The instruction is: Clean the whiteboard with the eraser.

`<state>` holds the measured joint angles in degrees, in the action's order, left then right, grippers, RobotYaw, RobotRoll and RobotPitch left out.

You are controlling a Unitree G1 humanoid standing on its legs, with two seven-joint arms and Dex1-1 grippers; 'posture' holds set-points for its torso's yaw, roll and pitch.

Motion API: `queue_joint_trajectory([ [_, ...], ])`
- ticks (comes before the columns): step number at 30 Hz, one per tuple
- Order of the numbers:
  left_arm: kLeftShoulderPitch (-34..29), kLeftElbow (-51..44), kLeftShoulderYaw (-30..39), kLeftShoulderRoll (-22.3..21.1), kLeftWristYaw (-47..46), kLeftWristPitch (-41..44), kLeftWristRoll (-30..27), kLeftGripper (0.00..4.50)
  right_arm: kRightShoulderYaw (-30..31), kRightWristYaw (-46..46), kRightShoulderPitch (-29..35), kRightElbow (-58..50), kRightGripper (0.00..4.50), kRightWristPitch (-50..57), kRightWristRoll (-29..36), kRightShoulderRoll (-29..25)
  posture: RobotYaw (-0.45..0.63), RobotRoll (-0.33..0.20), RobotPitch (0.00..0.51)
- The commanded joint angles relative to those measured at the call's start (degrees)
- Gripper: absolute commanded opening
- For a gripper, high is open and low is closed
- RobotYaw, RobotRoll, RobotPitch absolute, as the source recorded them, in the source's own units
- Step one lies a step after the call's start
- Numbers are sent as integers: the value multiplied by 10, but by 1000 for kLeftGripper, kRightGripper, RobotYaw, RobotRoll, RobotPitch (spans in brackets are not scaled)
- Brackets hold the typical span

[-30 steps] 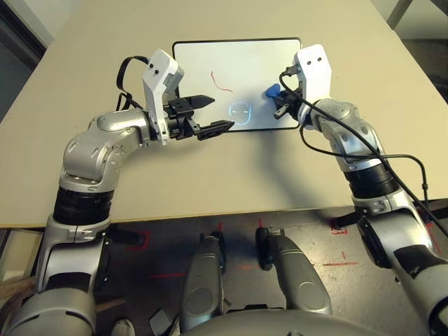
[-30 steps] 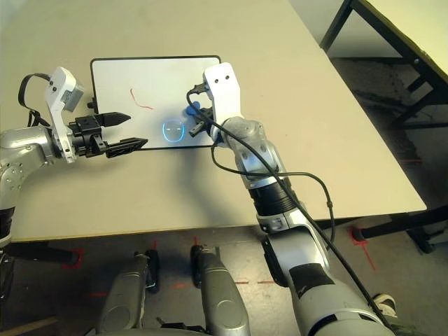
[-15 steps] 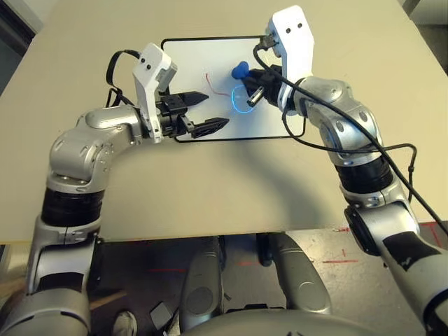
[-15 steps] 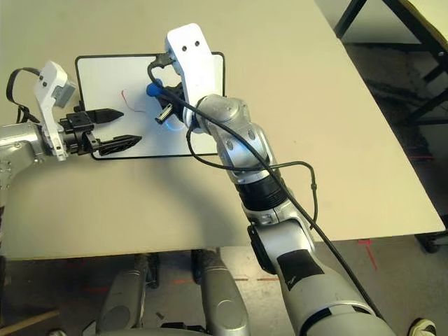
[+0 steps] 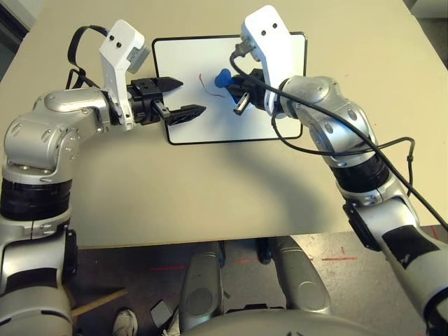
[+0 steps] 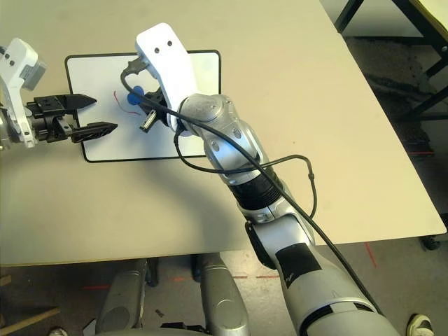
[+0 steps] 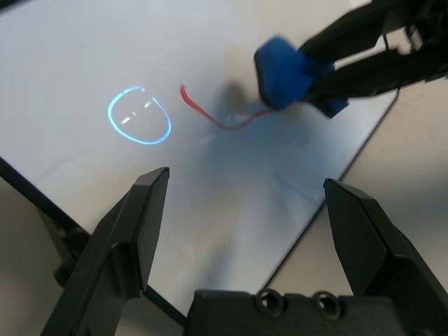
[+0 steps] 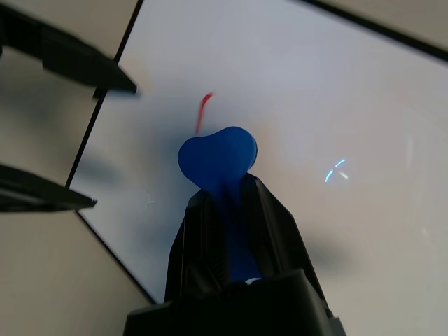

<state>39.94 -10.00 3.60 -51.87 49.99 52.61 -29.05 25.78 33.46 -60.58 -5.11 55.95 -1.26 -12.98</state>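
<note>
My right gripper has its two fingers closed on the eraser, gripping the narrow part between them, with the broad blue end poking out past the tips. And that end is right beside the red mark, a single curved stroke on the whiteboard! The eraser isn't pressed on the surface but hanging above it. Further out, my left gripper stands wide open and empty over the board's left part, fingers pointing in towards the eraser. There's a glowing blue ring on the white face too; I take that for a reflection, so I won't be chasing it. The board lies flat on the table. So, picking up is done and wiping is the step in hand, as I judge it, with that red stroke the job to finish. Next I want the eraser flat and lightly pressed, swept leftward along the whole curve, and my left fingers kept well out of its way, or the two could knock.
</note>
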Motion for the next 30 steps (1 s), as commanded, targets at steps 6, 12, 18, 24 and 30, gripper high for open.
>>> queue_joint_trajectory([
  [6, -15, -6, 5, -7, 5, 19, -10, 4500, 72, 19, -20, 48, 420, -49, -43, -3, 14, 0, 296],
  [12, -20, -3, 7, -7, 7, 15, -11, 4500, 72, 24, -43, 86, 420, -78, -67, -2, 10, 0, 295],
  [18, -23, 0, 11, -11, 9, 16, -12, 4500, 77, 41, -59, 108, 420, -96, -86, -9, 10, 0, 294],
  [24, -29, 4, 16, -15, 9, 14, -9, 4500, 108, 80, -36, 84, 420, -93, -107, -28, 11, 0, 290],
  [30, -44, 2, 20, -16, 2, 16, -8, 4500, 113, 94, -27, 85, 419, -101, -120, -26, 20, 0, 286],
])
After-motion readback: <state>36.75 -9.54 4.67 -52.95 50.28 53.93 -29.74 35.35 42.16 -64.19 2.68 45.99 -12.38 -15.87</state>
